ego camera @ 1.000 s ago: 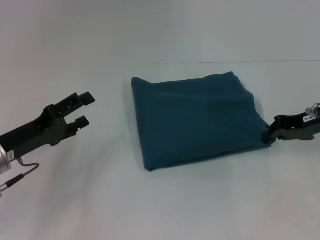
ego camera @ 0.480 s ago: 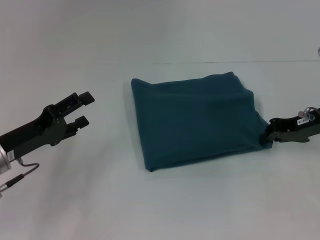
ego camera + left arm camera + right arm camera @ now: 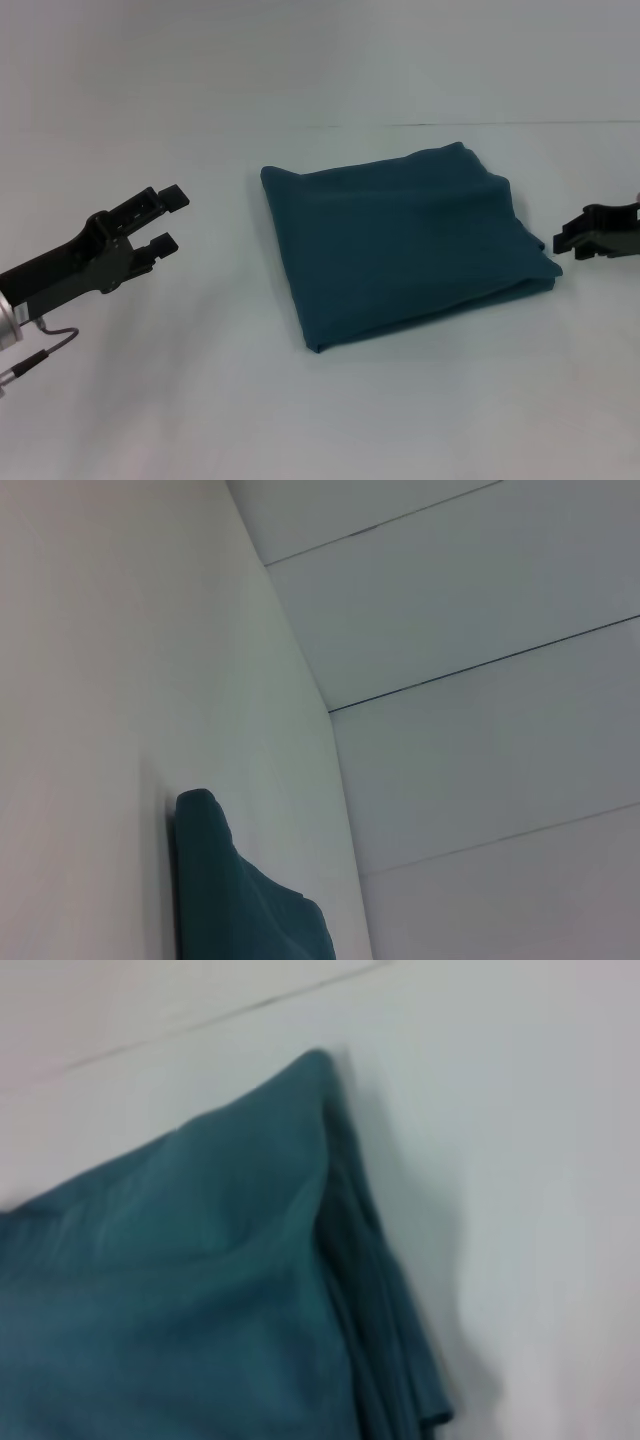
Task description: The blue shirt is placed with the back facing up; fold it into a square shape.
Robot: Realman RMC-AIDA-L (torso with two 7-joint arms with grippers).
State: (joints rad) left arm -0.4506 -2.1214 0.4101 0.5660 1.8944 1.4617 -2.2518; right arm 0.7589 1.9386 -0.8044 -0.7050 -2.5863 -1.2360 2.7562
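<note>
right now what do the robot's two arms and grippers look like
Both are matte black. The left gripper has two blocky, squared fingers on a long black body that ends in a silver cuff, with a thin grey cable looping below. Only the black angular tip of the right gripper shows.

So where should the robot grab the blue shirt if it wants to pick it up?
Probably the near right corner of the blue shirt, coming in from the right. The folded layers bunch together there, and the right hand sits just beside that corner, open.

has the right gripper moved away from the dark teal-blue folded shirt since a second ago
Yes. The right gripper has let go of the dark teal-blue folded shirt corner and pulled back toward the head view's right edge, now apart from the cloth.
</note>
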